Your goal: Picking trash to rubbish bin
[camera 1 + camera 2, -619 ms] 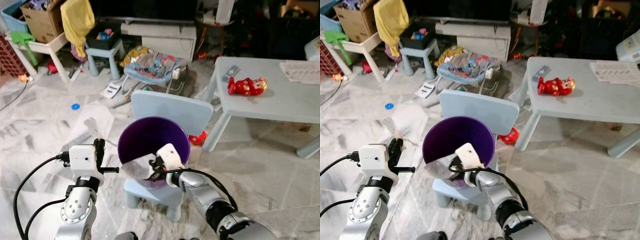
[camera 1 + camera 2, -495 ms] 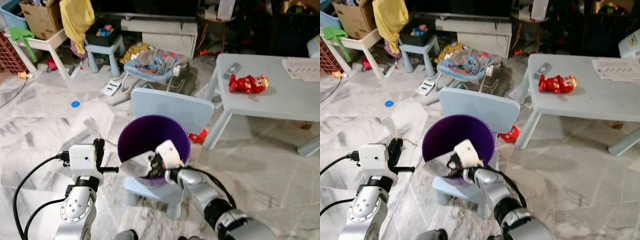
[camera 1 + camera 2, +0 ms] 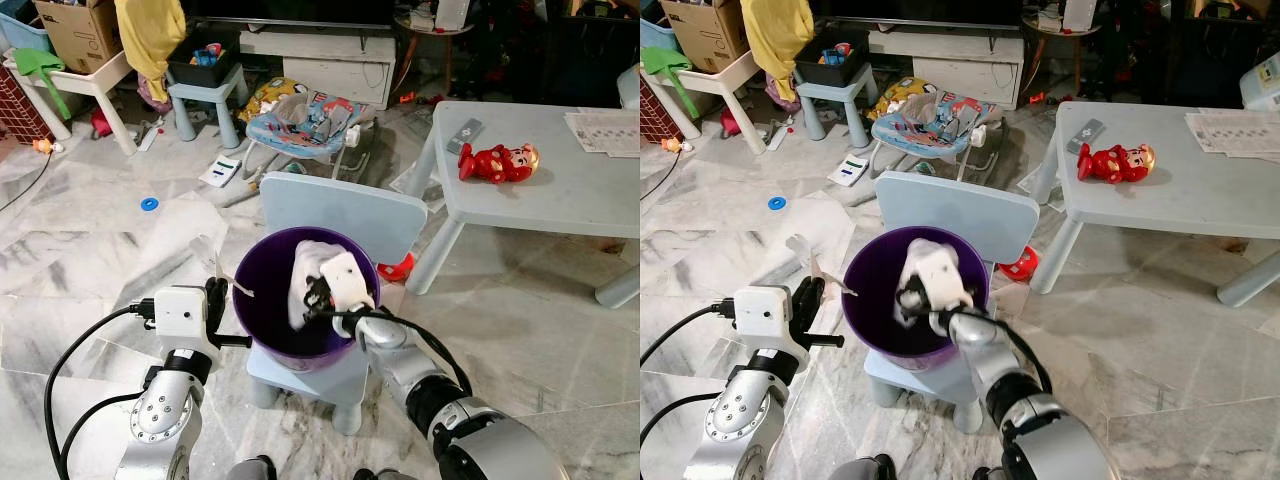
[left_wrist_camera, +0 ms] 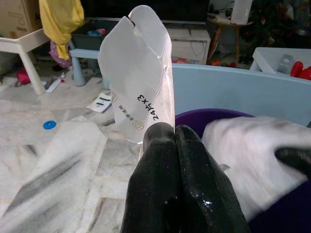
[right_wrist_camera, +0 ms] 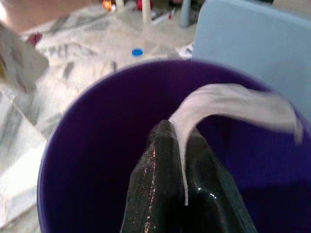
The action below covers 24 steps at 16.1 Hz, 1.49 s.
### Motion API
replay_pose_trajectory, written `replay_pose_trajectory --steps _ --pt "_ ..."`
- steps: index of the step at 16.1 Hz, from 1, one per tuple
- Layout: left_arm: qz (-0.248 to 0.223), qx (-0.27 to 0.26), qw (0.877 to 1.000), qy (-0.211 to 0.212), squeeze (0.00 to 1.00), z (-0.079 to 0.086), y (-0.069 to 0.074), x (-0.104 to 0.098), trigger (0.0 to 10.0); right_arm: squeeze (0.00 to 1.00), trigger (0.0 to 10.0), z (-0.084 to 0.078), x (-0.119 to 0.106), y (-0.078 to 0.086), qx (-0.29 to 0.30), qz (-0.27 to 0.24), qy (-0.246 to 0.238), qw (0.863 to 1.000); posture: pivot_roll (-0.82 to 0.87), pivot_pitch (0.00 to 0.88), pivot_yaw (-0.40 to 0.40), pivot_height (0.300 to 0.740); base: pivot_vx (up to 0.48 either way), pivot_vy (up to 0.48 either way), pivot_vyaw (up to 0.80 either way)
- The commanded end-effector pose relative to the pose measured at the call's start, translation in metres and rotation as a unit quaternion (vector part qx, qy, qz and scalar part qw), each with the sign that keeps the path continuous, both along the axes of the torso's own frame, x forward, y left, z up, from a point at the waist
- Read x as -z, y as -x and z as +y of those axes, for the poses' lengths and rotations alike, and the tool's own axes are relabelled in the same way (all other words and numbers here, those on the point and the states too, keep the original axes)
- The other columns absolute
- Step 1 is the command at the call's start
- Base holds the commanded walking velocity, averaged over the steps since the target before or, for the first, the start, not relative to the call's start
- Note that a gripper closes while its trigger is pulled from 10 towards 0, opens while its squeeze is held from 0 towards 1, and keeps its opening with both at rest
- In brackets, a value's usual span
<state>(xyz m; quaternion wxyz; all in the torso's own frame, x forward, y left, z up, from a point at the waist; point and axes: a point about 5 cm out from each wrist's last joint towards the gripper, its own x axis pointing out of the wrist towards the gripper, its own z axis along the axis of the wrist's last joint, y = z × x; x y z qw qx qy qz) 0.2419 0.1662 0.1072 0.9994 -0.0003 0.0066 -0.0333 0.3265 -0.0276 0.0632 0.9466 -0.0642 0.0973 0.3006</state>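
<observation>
A purple rubbish bin (image 3: 258,305) stands on the seat of a small pale-blue chair (image 3: 340,212). My right gripper (image 3: 312,297) is over the bin's mouth, shut on a crumpled white sheet of trash (image 3: 308,262) that hangs inside the rim. The right wrist view has the fingers (image 5: 160,150) pinching that sheet (image 5: 233,104) above the purple interior (image 5: 97,145). My left gripper (image 3: 216,296) waits just left of the bin, shut on a torn white wrapper (image 4: 141,73) with printed text, which sticks up beyond the fingertips (image 4: 163,133).
A pale-blue low table (image 3: 560,205) with a red toy (image 3: 495,163) stands to the right. A red ball (image 3: 397,270) lies under its edge. Behind the chair are a baby bouncer (image 3: 305,125), stools, boxes and floor clutter. A blue disc (image 3: 150,203) lies on the marble floor.
My right gripper has lifted the white sheet from the bin's near rim up and over into its mouth. The left gripper with the wrapper has come slightly closer to the bin.
</observation>
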Motion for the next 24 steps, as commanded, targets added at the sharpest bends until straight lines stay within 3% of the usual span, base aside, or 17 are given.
replay_pose_trajectory --steps 1,9,12,15,16,18,21,22,23,24 --pt "0.004 0.005 1.000 0.005 0.00 -0.002 0.002 0.000 0.0 1.00 10.0 -0.004 0.007 0.004 0.004 0.008 0.003 1.000 0.17 0.182 -0.038 0.740 0.000 0.000 0.00" --pt "0.006 0.012 1.000 0.009 0.00 -0.003 -0.002 -0.001 0.0 1.00 10.0 -0.006 0.018 0.012 -0.014 0.023 0.003 1.000 0.16 0.182 -0.041 0.740 0.000 0.000 0.00" --pt "0.028 0.046 0.998 0.030 0.00 -0.012 -0.007 0.005 0.0 1.00 10.0 -0.018 -0.006 -0.002 0.011 -0.039 -0.036 0.999 0.14 0.178 -0.038 0.740 0.000 0.000 0.00" --pt "0.070 0.070 0.994 0.043 0.00 -0.019 -0.017 0.018 0.0 1.00 10.0 -0.042 -0.038 -0.012 0.029 -0.122 -0.070 0.990 0.09 0.177 -0.031 0.740 0.000 0.000 0.00" --pt "0.090 0.084 0.991 0.049 0.00 -0.020 -0.022 0.024 0.0 0.00 10.0 -0.051 -0.050 -0.011 0.030 -0.147 -0.077 0.986 0.06 0.177 -0.030 0.740 0.000 0.000 0.00" --pt "0.111 0.083 0.989 0.053 0.00 -0.017 -0.029 0.031 0.0 0.00 10.0 -0.061 -0.060 -0.007 0.025 -0.161 -0.081 0.983 0.03 0.177 -0.029 0.740 0.000 0.000 0.00" --pt "0.143 0.089 0.983 0.070 0.00 -0.010 -0.054 0.041 0.0 0.00 10.0 -0.099 -0.082 0.027 -0.033 -0.174 -0.012 0.984 -0.04 0.174 -0.018 0.740 0.000 0.000 0.00" --pt "0.147 0.093 0.982 0.070 0.00 -0.010 -0.058 0.042 0.6 0.00 10.0 -0.110 -0.085 0.040 -0.055 -0.160 0.009 0.986 -0.06 0.172 -0.014 0.740 0.000 0.000 0.00" --pt "0.148 0.095 0.982 0.070 0.00 -0.011 -0.059 0.043 0.5 0.00 10.0 -0.113 -0.086 0.045 -0.064 -0.153 0.016 0.986 -0.07 0.172 -0.011 0.740 0.000 0.000 0.00" --pt "0.153 0.105 0.980 0.073 0.00 -0.012 -0.061 0.045 1.9 0.00 10.0 -0.122 -0.087 0.059 -0.096 -0.133 0.034 0.986 -0.08 0.173 -0.010 0.740 0.000 0.000 0.00"
